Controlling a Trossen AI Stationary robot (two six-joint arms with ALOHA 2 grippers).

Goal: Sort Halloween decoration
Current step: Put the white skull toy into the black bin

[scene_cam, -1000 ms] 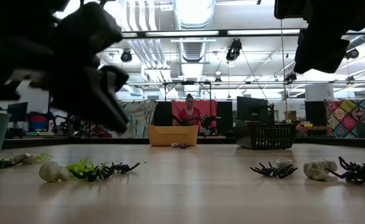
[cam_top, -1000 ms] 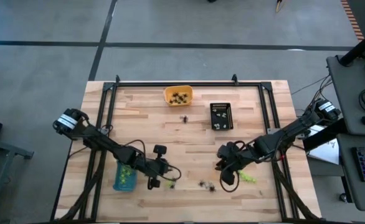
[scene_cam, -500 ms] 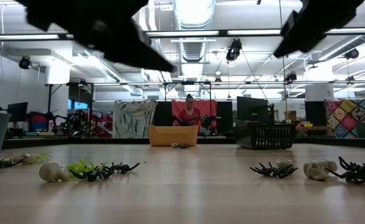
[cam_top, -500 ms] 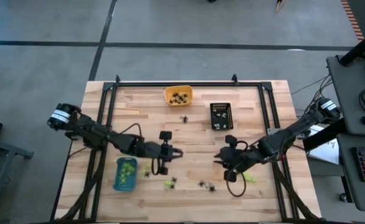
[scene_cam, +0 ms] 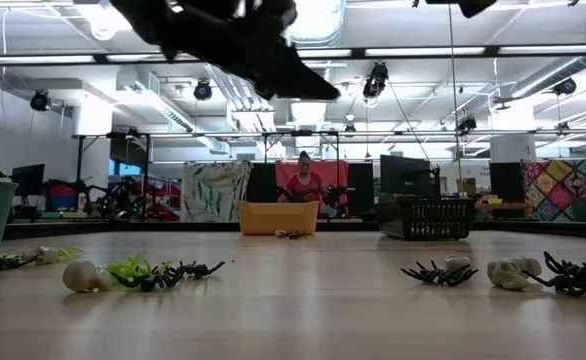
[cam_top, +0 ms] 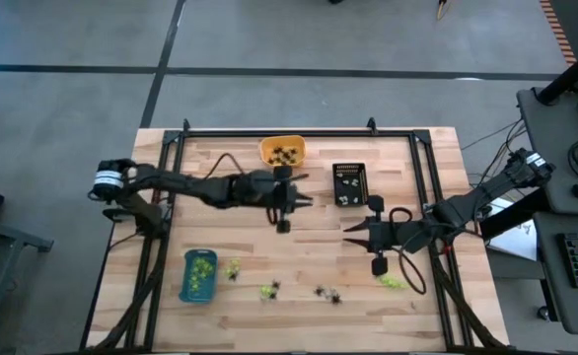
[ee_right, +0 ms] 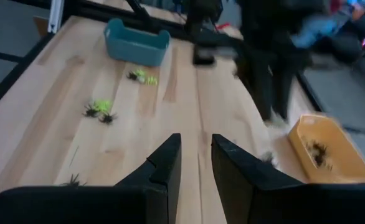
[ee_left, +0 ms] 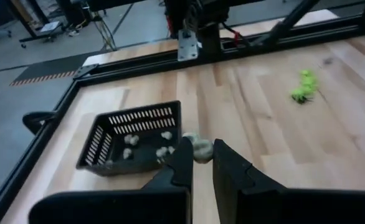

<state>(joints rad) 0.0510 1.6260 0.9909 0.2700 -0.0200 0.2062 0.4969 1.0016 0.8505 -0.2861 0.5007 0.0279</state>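
Note:
My left gripper (ee_left: 200, 154) hangs above the table's middle (cam_top: 306, 202), just left of the black tray (ee_left: 132, 140), and is shut on a small whitish trinket (ee_left: 202, 148). My right gripper (ee_right: 196, 152) hovers right of centre (cam_top: 352, 229). Its fingers stand a narrow gap apart, and nothing shows between them. The black tray (cam_top: 349, 183) holds whitish pieces, the orange tray (cam_top: 282, 151) black spiders, and the blue tray (cam_top: 198, 275) lime-green ones. Loose lime and black trinkets (cam_top: 268, 290) lie along the near side. My left gripper pinches the whitish trinket (ee_left: 203, 145) between the free ends of its two fingers. The fingers slant down from the table's left toward the black tray. The trinket is lifted clear of the table.
More loose pieces lie near the front edge: lime ones (cam_top: 232, 268) (cam_top: 392, 282), black spiders (cam_top: 326, 293) (scene_cam: 438, 272) and whitish skulls (scene_cam: 81, 275) (scene_cam: 513, 272). A black rail frame (cam_top: 299, 132) borders the table. A person (scene_cam: 304, 180) stands far behind it.
My left gripper has risen and swung from beside the blue tray at the near left toward the far side and right, ending next to the black tray. It has stayed shut. My right gripper has risen, drawn toward the far edge and rolled about its own axis.

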